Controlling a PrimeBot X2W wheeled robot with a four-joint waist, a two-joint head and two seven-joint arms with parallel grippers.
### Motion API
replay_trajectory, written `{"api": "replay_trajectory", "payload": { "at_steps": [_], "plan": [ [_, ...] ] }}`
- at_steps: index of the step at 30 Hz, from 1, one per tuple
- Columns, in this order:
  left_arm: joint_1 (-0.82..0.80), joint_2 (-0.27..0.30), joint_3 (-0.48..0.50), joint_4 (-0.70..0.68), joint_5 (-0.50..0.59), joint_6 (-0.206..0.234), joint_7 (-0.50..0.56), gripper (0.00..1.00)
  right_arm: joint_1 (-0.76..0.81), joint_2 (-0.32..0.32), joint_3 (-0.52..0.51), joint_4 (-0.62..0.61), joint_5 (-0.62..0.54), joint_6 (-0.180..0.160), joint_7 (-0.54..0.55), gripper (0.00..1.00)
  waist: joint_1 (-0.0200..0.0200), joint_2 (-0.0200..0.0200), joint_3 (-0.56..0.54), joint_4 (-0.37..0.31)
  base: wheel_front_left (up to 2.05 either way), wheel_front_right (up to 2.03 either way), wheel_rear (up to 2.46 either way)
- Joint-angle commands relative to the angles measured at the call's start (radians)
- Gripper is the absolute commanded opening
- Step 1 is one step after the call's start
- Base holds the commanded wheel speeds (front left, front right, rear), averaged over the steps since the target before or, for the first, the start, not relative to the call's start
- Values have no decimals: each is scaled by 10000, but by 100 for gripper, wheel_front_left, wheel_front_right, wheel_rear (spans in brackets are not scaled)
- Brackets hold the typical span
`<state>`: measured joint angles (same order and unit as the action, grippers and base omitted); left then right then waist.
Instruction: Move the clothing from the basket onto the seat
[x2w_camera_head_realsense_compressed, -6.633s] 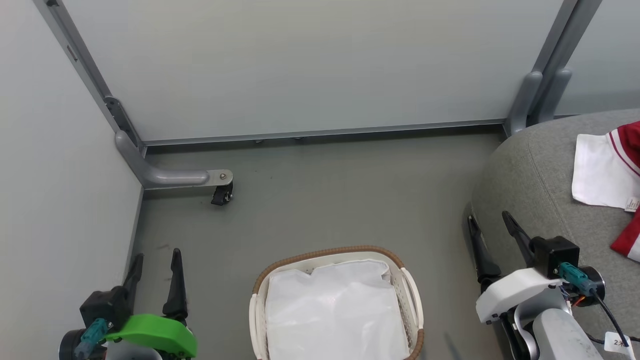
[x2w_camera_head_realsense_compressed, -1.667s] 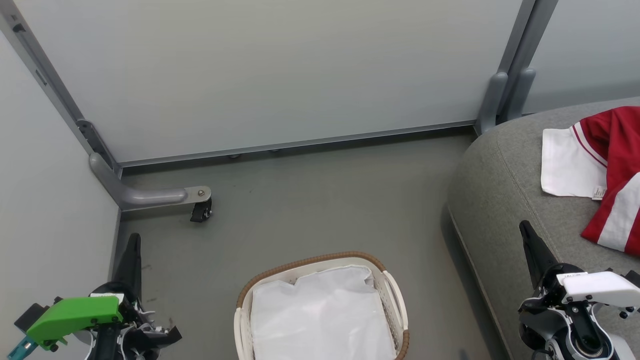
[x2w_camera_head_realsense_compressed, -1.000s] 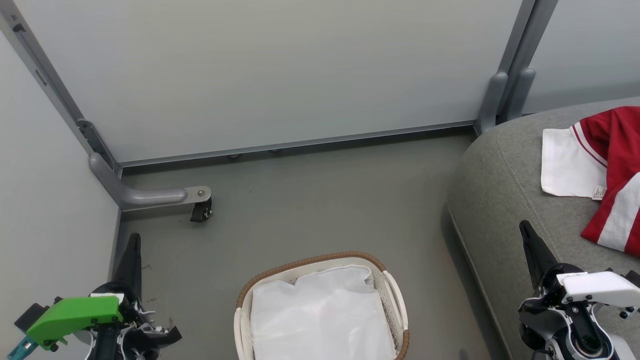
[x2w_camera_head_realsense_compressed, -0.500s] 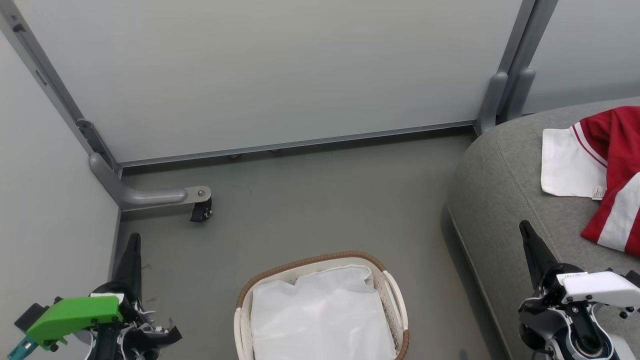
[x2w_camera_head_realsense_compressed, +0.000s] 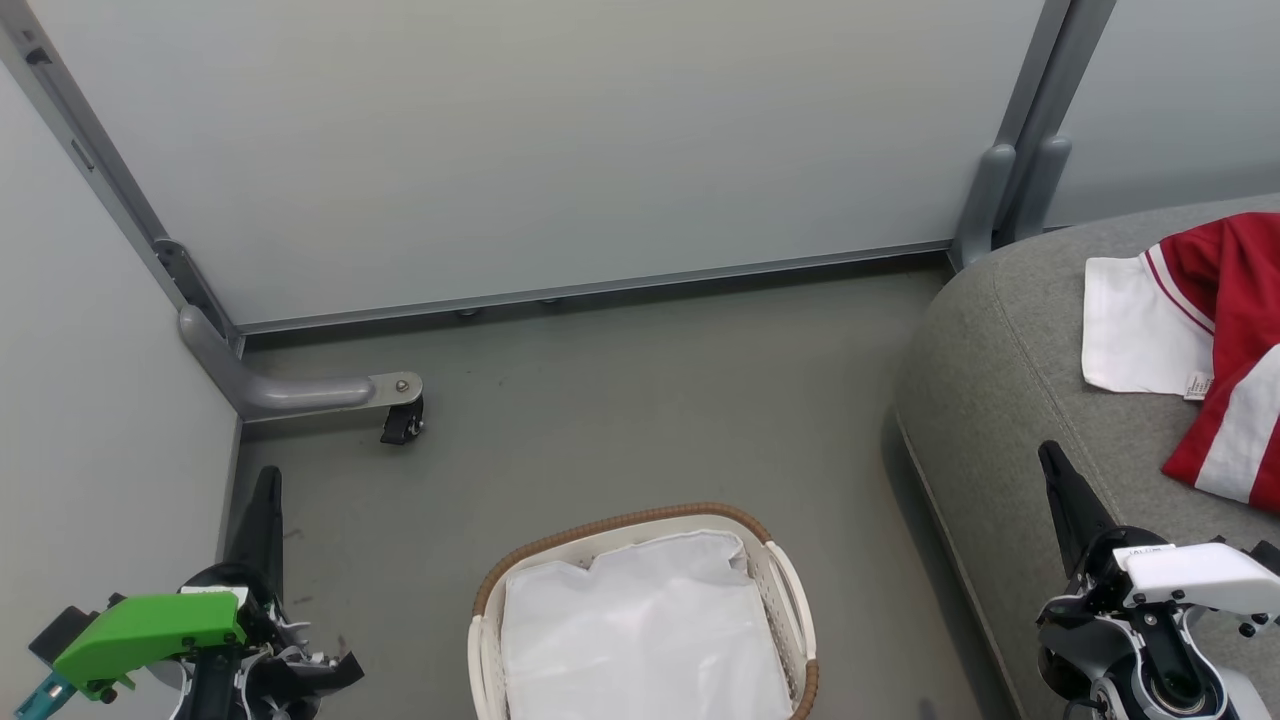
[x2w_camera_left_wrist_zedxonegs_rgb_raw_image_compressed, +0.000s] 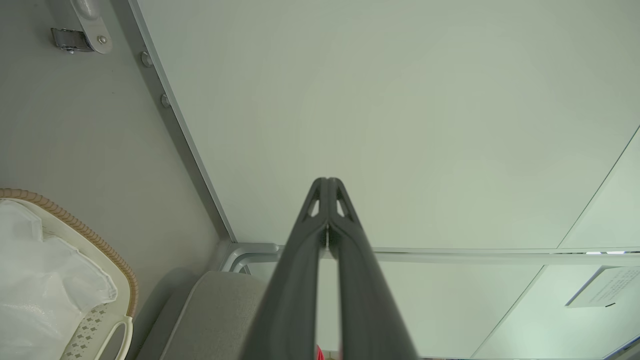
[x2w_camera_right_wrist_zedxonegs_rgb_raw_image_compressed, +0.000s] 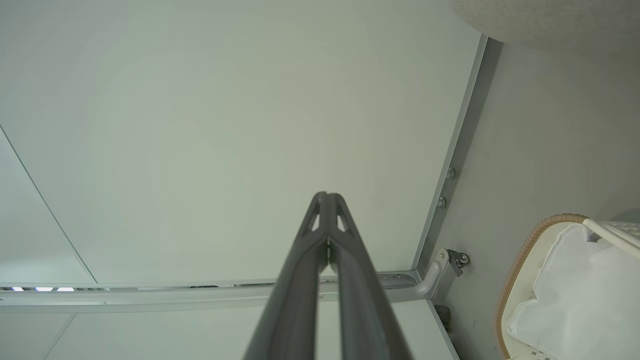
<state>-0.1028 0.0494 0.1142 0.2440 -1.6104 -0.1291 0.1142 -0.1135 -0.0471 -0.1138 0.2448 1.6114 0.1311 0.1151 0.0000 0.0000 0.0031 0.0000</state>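
Note:
Red clothing (x2w_camera_head_realsense_compressed: 1235, 300) with white bands and a white panel lies on the grey seat (x2w_camera_head_realsense_compressed: 1010, 370) at the right edge of the head view. The white basket (x2w_camera_head_realsense_compressed: 790, 580) with a brown rim stands on the floor at bottom centre; a plain white liner sheet lies inside it. My left gripper (x2w_camera_head_realsense_compressed: 265, 480) is shut and empty at lower left, beside the left wall. My right gripper (x2w_camera_head_realsense_compressed: 1050, 455) is shut and empty at lower right, over the seat's front edge. The left wrist view has its fingertips (x2w_camera_left_wrist_zedxonegs_rgb_raw_image_compressed: 327, 182) pressed together; the right wrist view has its fingertips (x2w_camera_right_wrist_zedxonegs_rgb_raw_image_compressed: 327, 196) likewise.
Pale partition panels (x2w_camera_head_realsense_compressed: 560, 140) wall in the back and left. A grey metal foot with a black caster (x2w_camera_head_realsense_compressed: 403, 425) juts out on the floor at left. Grey floor (x2w_camera_head_realsense_compressed: 640, 400) lies between basket, panels and seat. The basket (x2w_camera_left_wrist_zedxonegs_rgb_raw_image_compressed: 95, 240) and seat (x2w_camera_left_wrist_zedxonegs_rgb_raw_image_compressed: 215, 310) edge appear in the left wrist view.
None over the last second; earlier both grippers stood open and have since shut, and the camera has shifted slightly.

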Motion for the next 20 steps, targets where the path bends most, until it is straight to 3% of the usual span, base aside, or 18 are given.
{"api": "replay_trajectory", "payload": {
  "at_steps": [1, 20],
  "plan": [
    [-106, 8, 21, -11, -46, -29, 34, 0, 106, -59, -20, -25, 31, -7, 15, 0, 0, 0, 0, 0, 0, 0, 0],
    [-105, 8, 20, -6, -45, -29, 33, 0, 106, -60, -20, -23, 32, -7, 14, 0, 0, 0, 0, 0, 0, 0, 0]
  ]
}}
